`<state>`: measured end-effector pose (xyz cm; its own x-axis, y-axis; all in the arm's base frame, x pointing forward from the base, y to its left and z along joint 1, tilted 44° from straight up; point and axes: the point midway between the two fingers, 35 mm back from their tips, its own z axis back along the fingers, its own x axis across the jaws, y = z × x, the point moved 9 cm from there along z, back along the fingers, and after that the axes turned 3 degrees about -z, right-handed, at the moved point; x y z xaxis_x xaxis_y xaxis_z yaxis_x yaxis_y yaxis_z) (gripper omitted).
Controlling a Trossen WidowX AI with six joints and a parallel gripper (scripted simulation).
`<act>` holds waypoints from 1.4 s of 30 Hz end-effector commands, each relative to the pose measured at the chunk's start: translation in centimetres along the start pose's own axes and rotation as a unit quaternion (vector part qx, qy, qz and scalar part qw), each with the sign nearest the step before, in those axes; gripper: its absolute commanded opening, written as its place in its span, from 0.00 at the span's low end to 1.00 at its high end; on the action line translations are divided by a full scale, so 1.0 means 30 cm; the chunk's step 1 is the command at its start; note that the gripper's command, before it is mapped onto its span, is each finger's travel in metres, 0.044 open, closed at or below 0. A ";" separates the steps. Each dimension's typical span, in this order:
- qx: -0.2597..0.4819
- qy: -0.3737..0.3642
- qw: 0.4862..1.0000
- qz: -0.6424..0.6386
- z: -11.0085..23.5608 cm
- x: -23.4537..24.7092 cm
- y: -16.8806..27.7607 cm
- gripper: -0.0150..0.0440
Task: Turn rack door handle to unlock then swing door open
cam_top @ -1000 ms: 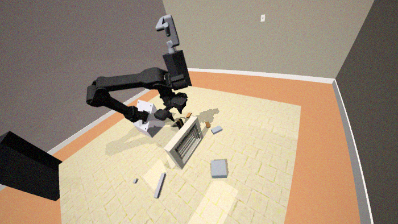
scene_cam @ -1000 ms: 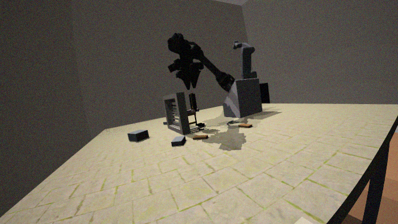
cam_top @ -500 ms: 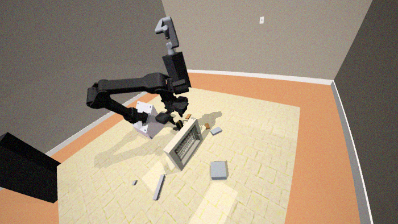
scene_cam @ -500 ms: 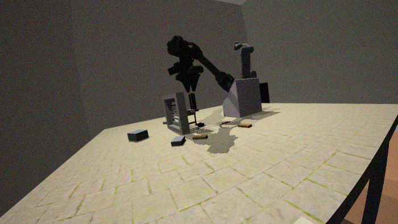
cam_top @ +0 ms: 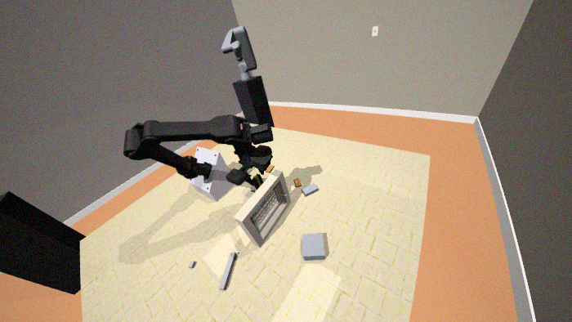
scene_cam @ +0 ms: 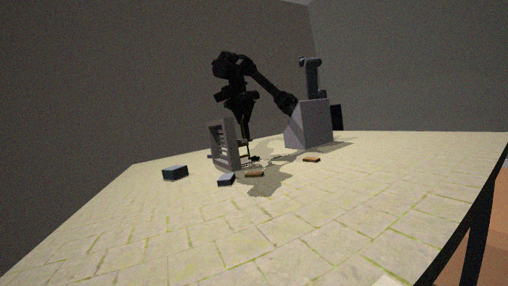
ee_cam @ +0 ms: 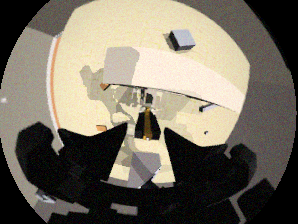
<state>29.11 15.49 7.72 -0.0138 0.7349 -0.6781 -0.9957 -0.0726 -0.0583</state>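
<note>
The pale rack frame (cam_top: 261, 197) (scene_cam: 232, 145) (ee_cam: 175, 75) stands upright on the table. The slatted door inside it looks closed, though its far edge is hard to see. The dark upright handle (cam_top: 257, 181) (scene_cam: 242, 125) (ee_cam: 148, 122), with a yellow-brown stripe, stands out from the door on the arm's side. My gripper (cam_top: 258, 179) (scene_cam: 246, 136) (ee_cam: 145, 127) is open and points down. In the wrist view its fingers lie to either side of the handle, with gaps on both sides. In the exterior view the fingers overlap the handle's height; contact cannot be told.
A large blue-grey block (cam_top: 314, 246) (scene_cam: 175, 172) (ee_cam: 181, 39), a small one (cam_top: 310, 190) (scene_cam: 226, 179) and two orange-brown pieces (cam_top: 297, 182) (scene_cam: 311, 159) lie around the frame. A long bar (cam_top: 228, 270) lies at its other end. The arm's pale pedestal (cam_top: 224, 185) (scene_cam: 316, 123) stands behind.
</note>
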 end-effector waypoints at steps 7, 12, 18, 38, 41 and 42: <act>-0.001 0.003 1.000 0.003 -0.059 -0.002 0.004 0.74; -0.001 0.004 1.000 0.002 -0.086 -0.004 0.006 0.74; -0.001 0.004 1.000 0.002 -0.099 -0.005 0.008 0.65; -0.001 0.004 1.000 0.002 -0.099 -0.005 0.008 0.28; -0.001 0.004 1.000 0.019 -0.099 -0.005 0.008 0.28; -0.001 0.004 0.999 0.039 -0.099 -0.005 0.008 0.28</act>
<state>29.13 13.38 5.66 -0.0358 0.7283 -0.6843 -0.9952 -0.0886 -0.0422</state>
